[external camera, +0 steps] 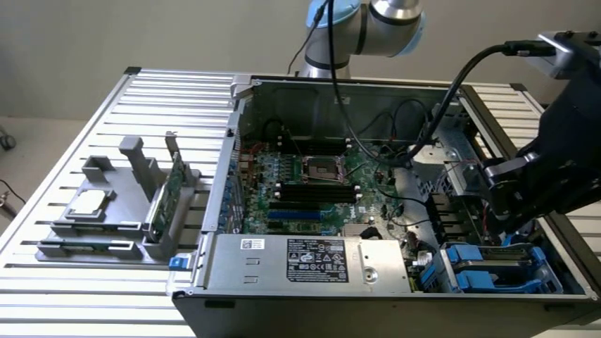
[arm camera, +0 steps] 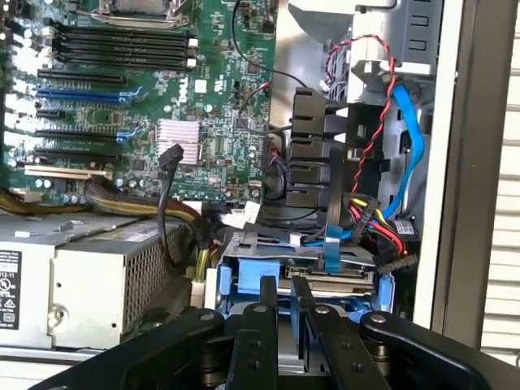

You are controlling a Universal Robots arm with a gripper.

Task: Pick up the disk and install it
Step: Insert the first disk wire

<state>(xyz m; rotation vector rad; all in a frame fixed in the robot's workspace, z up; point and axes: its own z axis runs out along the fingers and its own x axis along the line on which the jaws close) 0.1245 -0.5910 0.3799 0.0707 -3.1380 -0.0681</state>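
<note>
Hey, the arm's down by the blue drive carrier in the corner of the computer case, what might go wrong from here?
Two risks, I think. The tool is right at the disk, and the blue cable and the bundle of coloured wires hang close by, so they may snag or get pinched. The disk also sits tight between the power supply and the case wall, so a slight tilt might jam or scrape it.
</note>
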